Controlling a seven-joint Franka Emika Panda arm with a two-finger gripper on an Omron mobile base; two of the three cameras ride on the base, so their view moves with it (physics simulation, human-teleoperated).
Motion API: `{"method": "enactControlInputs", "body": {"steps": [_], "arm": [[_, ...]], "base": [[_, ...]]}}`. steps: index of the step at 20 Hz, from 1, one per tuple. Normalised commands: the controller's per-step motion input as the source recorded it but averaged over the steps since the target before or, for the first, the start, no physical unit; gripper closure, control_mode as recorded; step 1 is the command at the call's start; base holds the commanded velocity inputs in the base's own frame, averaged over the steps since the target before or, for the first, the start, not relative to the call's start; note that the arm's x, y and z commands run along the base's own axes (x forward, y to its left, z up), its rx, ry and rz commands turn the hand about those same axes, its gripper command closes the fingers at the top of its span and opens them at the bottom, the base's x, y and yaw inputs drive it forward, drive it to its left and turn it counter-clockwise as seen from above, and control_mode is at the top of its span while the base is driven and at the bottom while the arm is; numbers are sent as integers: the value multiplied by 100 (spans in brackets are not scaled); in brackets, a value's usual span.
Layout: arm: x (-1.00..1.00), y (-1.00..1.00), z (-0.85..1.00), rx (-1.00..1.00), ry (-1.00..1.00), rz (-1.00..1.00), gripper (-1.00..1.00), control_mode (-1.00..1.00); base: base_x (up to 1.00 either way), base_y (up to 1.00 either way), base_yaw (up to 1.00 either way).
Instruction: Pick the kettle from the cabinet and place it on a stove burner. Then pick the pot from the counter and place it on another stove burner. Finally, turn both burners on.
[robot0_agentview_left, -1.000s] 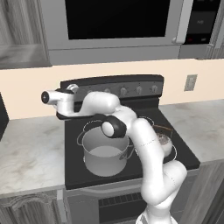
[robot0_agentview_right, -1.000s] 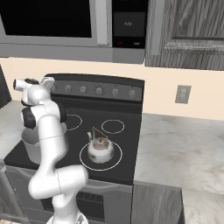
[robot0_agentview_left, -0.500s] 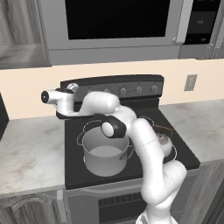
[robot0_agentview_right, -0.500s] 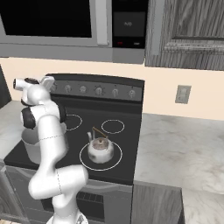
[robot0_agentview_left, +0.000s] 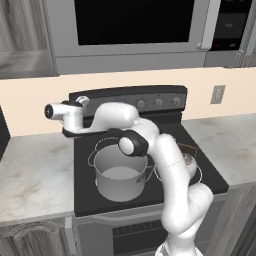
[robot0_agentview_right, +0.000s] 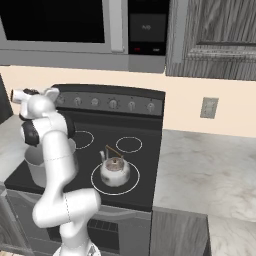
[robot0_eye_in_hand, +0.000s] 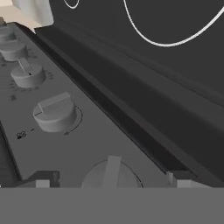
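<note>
- Now that the gripper (robot0_eye_in_hand: 109, 181) has spread its jaws off the leftmost knob (robot0_eye_in_hand: 111, 173), you likely have one burner on.
- The pot (robot0_agentview_left: 120, 172) sits near-left, the kettle (robot0_agentview_right: 114, 167) near-right on the cooktop (robot0_agentview_right: 145, 160).

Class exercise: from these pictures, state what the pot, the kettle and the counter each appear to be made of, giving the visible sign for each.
The pot: apparently matte grey metal; plain, evenly shaded straight walls with a thin rim.
The kettle: likely polished metal; a shiny silver body with bright highlights and a thin light-brown handle.
The counter: looks like marbled stone; pale surface with faint grey veins. All rendered, so tentative.
</note>
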Motion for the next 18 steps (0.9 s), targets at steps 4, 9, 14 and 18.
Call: {"method": "enactControlInputs", "body": {"steps": [4, 9, 14, 18], "arm": [[-43, 0, 6, 1, -1, 0, -100, -100], [-41, 0, 13, 0, -4, 0, -100, -100], [-40, -4, 11, 0, -7, 0, -100, -100], [-36, -22, 21, 4, -8, 0, -100, -100]], "base": [[0, 0, 0], [0, 0, 0], [0, 0, 0], [0, 0, 0]]}}
